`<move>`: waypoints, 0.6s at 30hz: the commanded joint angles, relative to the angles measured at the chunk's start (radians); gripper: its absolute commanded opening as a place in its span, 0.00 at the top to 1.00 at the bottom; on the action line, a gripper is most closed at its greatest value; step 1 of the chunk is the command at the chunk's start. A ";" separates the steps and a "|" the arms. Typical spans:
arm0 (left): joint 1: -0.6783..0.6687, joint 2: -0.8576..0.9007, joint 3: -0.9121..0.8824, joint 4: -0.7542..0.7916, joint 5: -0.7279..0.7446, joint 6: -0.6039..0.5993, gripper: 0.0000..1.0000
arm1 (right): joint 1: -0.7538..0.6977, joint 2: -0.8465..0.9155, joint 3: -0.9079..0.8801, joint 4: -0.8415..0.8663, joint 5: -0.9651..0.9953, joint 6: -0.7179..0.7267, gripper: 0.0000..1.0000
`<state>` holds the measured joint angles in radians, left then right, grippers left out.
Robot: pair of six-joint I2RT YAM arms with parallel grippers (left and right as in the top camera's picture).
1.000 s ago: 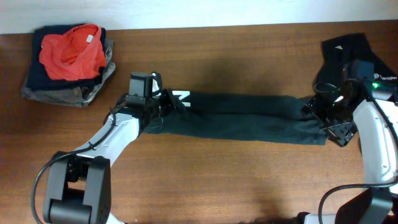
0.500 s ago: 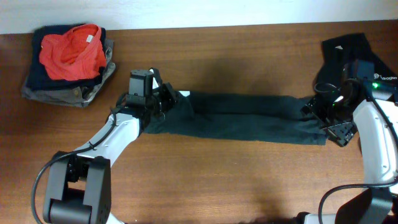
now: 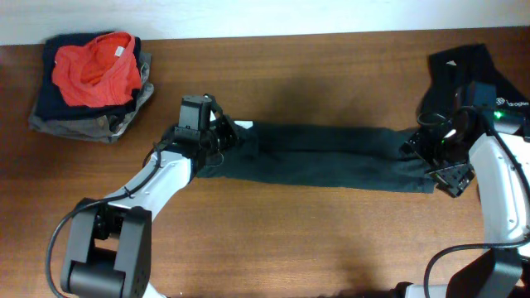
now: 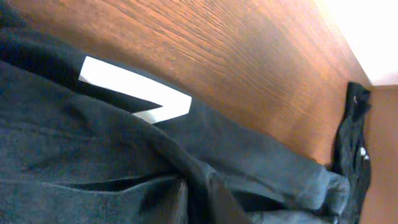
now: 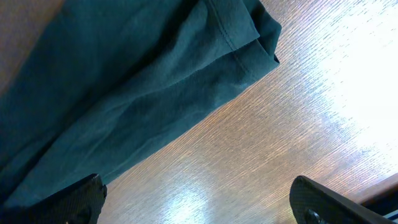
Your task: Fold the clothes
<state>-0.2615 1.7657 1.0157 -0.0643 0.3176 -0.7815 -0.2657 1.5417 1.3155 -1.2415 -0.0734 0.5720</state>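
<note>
1. The long black soft shirt (image 3: 331, 161), gathered into a narrow strip, lies across the middle of the brown wooden table (image 3: 290, 240), one end at each arm. It's prob. stretched out so both ends can be taken for the next fold.
2. The left gripper (image 3: 219, 136) is raised over the strip's L end, beside the white angular print (image 4: 134, 93). Dark folds crowd its fingertips; can't tell if it's pinching cloth or letting go.
3. The right gripper (image 3: 437, 163) is at the R end, fingers spread wide w/ only bare wood btwn them. It holds nothing.
4. The stack of folded garments w/ an orange-red top piece (image 3: 91, 79) sits back-L, well apart; likely the done pile. The crumpled black garment (image 3: 455, 70) sits back-R, likely waiting.
5. Hidden:
   - The strip's L tip is under the gripper.
   - The R hem is partly under the arm.
   - No neck label is seen.
   - The layer count is unclear.
</note>
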 commanded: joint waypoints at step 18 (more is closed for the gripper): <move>0.002 -0.130 0.066 -0.072 -0.177 0.175 0.47 | 0.005 0.006 -0.037 0.011 -0.006 0.001 0.01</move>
<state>-0.2615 1.6276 1.0737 -0.1238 0.2356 -0.6674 -0.2657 1.5421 1.2854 -1.2297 -0.0731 0.5720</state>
